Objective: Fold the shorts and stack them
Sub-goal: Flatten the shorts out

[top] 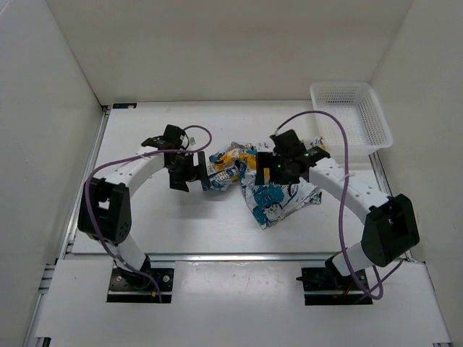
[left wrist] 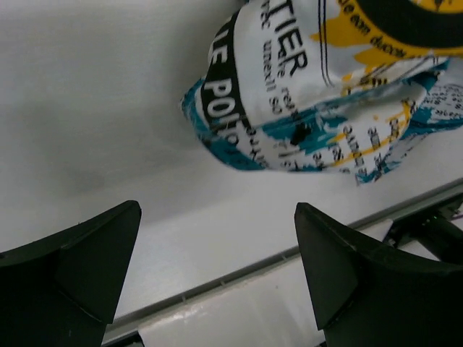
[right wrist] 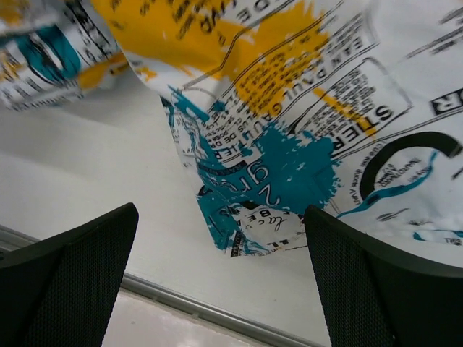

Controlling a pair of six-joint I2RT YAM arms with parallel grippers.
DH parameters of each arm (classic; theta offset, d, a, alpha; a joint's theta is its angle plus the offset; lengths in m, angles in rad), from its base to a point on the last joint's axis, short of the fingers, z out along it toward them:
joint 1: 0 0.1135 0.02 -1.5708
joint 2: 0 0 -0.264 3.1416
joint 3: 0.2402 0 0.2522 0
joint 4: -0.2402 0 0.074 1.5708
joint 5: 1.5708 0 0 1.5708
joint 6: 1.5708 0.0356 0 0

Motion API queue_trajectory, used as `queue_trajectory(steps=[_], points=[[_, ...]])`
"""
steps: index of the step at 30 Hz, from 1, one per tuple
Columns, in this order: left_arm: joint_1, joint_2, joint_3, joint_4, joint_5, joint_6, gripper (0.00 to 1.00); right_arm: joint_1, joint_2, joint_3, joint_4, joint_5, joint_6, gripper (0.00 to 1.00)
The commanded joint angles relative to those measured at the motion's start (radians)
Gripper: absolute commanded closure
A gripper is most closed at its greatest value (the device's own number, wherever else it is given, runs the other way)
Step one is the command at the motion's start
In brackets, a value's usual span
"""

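Observation:
The shorts [top: 268, 189] lie in a crumpled heap on the white table, white cloth with teal, yellow-orange and black print. My left gripper [top: 182, 176] hovers just left of the heap. In the left wrist view it is open [left wrist: 217, 213] with only bare table between its fingers, and the shorts [left wrist: 318, 108] sit ahead at the upper right. My right gripper [top: 266, 170] hangs over the middle of the heap. It is open [right wrist: 221, 213] and holds nothing. A teal-printed corner of the shorts [right wrist: 275, 166] lies on the table beyond its fingers.
A white plastic mesh basket [top: 351, 116] stands at the back right corner. White walls close in the table on the left, back and right. A metal rail [top: 217, 256] runs along the table's near edge, in front of the arm bases.

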Motion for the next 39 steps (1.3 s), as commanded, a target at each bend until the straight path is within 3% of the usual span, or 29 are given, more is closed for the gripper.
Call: queue_trajectory(steps=[1,8,12,13,14,17,20,21,24,28,29,33,35,37,39], points=[[-0.032,0.036,0.054,0.066,-0.073,0.023,0.02,0.079,0.01,-0.038,-0.025,0.068,-0.026,0.0],[-0.032,0.173,0.137,0.112,-0.073,0.003,0.12,0.203,0.098,-0.145,0.037,0.155,0.098,0.03],[-0.041,0.217,0.188,0.112,-0.064,0.003,0.43,0.232,0.127,-0.178,0.09,0.164,0.147,0.08],[-0.041,0.228,0.202,0.112,-0.064,0.003,0.57,0.232,0.144,-0.178,0.091,0.179,0.162,0.11],[-0.041,0.228,0.202,0.112,-0.055,0.003,0.64,0.232,0.157,-0.178,0.091,0.18,0.162,0.13],[-0.041,0.248,0.226,0.112,-0.055,0.003,0.9,0.232,0.19,-0.178,0.101,0.19,0.178,0.26],[-0.041,0.248,0.237,0.112,-0.055,0.003,0.9,0.241,0.224,-0.178,0.112,0.21,0.178,0.54],[-0.041,0.248,0.248,0.112,-0.055,0.003,0.9,0.241,0.236,-0.178,0.112,0.224,0.178,0.75],[-0.018,0.237,0.274,0.112,-0.055,0.003,0.9,0.241,0.236,-0.158,0.124,0.255,0.169,0.99],[0.046,0.217,0.366,0.101,-0.02,0.003,0.9,0.182,0.217,-0.043,0.058,0.328,0.086,1.0],[0.077,0.226,0.449,0.091,-0.009,-0.006,0.9,0.128,0.217,-0.003,0.037,0.342,0.032,1.0],[0.143,0.268,0.759,-0.009,0.047,-0.016,0.9,-0.042,0.228,0.341,-0.07,0.364,-0.089,1.0],[0.166,0.268,0.945,-0.083,0.047,-0.016,0.9,-0.108,0.228,0.602,-0.125,0.373,-0.132,1.0],[0.178,0.246,1.033,-0.119,0.036,-0.016,0.9,-0.133,0.213,0.8,-0.135,0.344,-0.183,1.0],[0.195,0.182,1.058,-0.129,0.036,-0.016,0.9,-0.142,0.182,0.87,-0.135,0.344,-0.203,1.0]])
